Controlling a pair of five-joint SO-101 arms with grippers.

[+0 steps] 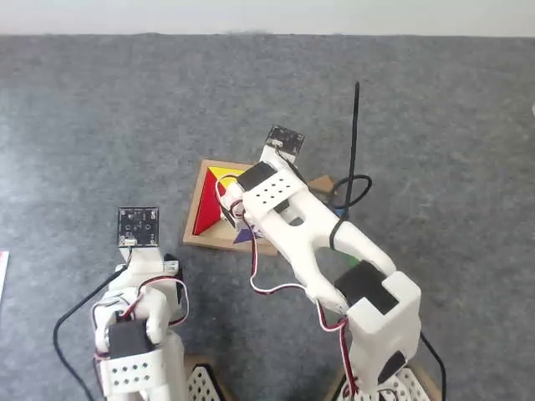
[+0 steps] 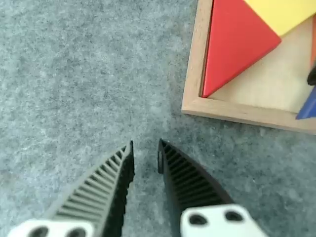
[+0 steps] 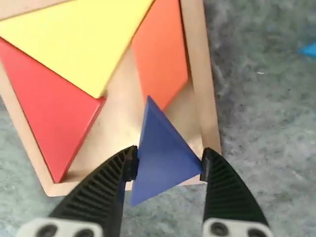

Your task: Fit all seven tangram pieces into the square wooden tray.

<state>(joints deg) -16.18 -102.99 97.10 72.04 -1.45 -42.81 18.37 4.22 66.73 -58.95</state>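
The square wooden tray [image 1: 191,220] [image 3: 202,74] lies mid-table on grey carpet. Inside it are a yellow triangle [image 3: 79,39], a red triangle [image 3: 49,108] and an orange piece [image 3: 160,59]. My right gripper [image 3: 168,159] hangs over the tray's near corner, shut on a blue triangle [image 3: 160,153] that overlaps the rim. In the high view the right arm [image 1: 276,200] covers much of the tray. My left gripper [image 2: 145,148] is low over bare carpet just short of the tray's corner [image 2: 195,64], its fingers almost together with nothing between them. The red triangle [image 2: 237,39] shows there too.
A small light-blue piece [image 3: 308,48] lies on the carpet beyond the tray's side. A brown bit [image 1: 320,184] and a green bit [image 1: 344,261] peek out beside the right arm. A black cable [image 1: 355,142] rises to the right of the tray. Open carpet spreads left and far.
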